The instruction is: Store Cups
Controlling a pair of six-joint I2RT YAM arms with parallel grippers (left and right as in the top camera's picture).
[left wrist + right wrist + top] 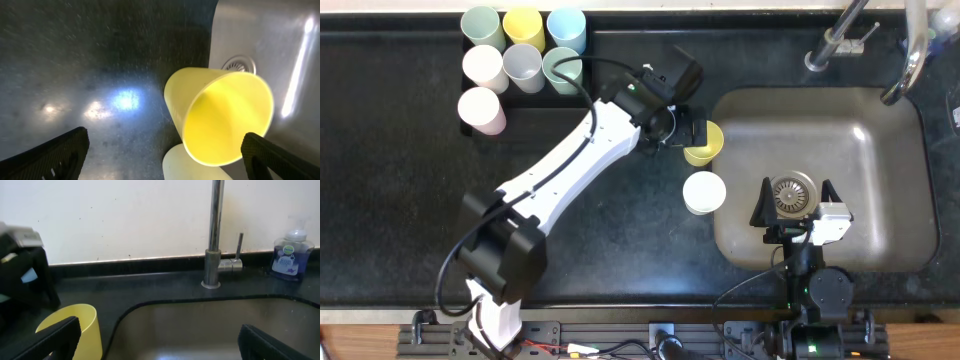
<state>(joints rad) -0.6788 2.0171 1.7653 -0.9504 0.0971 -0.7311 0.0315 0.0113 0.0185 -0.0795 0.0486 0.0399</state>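
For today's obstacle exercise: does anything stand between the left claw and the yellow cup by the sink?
Nothing visible does. The open left claw is right at the yellow cup; the white cup stands beside it, not between.

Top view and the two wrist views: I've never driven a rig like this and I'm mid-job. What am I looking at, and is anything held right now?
You are looking at two robot arms standing at the near edge of a dark countertop. The top view looks straight down from a fixed camera. Each wrist view rides on one arm, with that arm's two fingers at the picture's bottom edge.

The left gripper is open. It is above a yellow cup that stands by the sink, but it is not clamping the cup. A white cup stands right beside the yellow one.

The right gripper hangs open over the sink and is empty. Seven stored cups are grouped at the counter's far left.

So nothing is held.
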